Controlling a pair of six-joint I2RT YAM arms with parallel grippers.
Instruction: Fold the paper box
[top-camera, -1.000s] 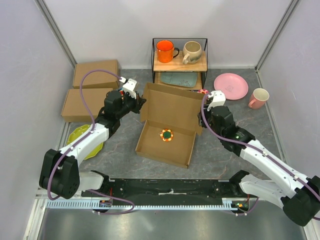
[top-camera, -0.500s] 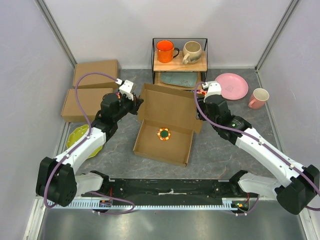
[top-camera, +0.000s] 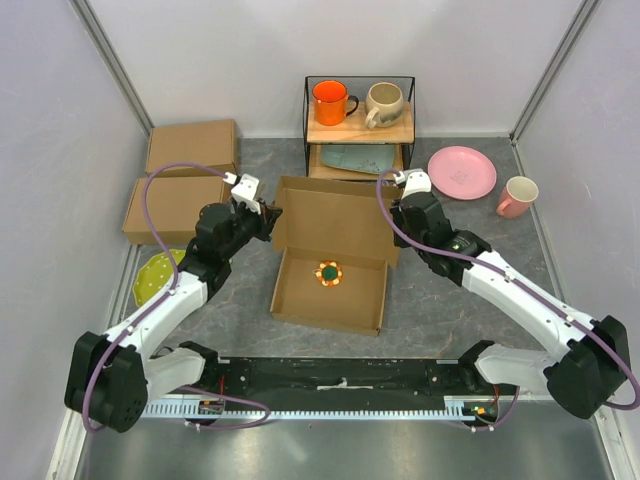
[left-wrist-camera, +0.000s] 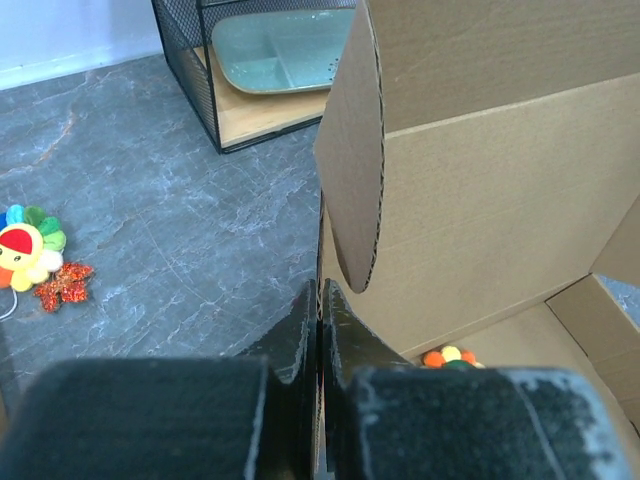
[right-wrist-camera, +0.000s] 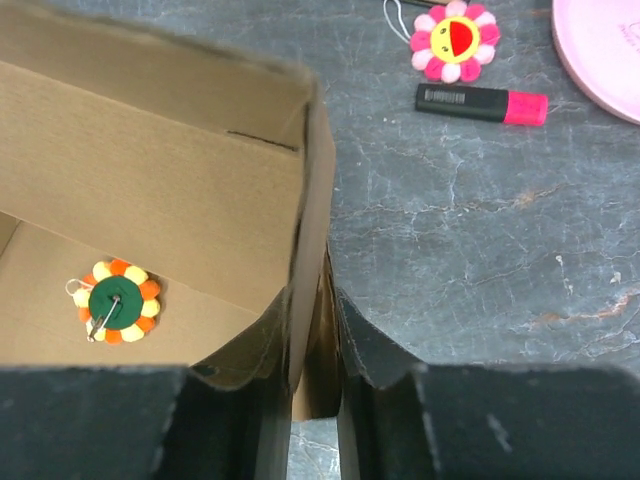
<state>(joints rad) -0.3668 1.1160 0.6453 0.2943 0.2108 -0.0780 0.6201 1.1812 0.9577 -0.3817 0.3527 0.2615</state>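
Observation:
The paper box (top-camera: 335, 290) is a brown cardboard mailer, open at mid-table, its lid (top-camera: 338, 215) raised upright at the back. A small orange and green flower toy (top-camera: 328, 272) lies inside; it also shows in the right wrist view (right-wrist-camera: 113, 301). My left gripper (top-camera: 268, 212) is shut on the lid's left side flap (left-wrist-camera: 352, 160), the cardboard edge pinched between its fingers (left-wrist-camera: 300, 330). My right gripper (top-camera: 398, 195) is shut on the lid's right side flap (right-wrist-camera: 312, 200).
Two other brown boxes (top-camera: 190, 148) (top-camera: 172, 208) lie at the back left. A wire rack (top-camera: 358, 125) with two mugs and a tray stands behind the lid. A pink plate (top-camera: 461, 171), pink mug (top-camera: 517, 196), green plate (top-camera: 152, 275), pink marker (right-wrist-camera: 482, 103) and flower toys (right-wrist-camera: 451, 38) (left-wrist-camera: 30, 240) lie around.
Both grippers have shifted slightly with the lid's side flaps. The lid has swung up from leaning back to standing more upright, and the box has shifted slightly.

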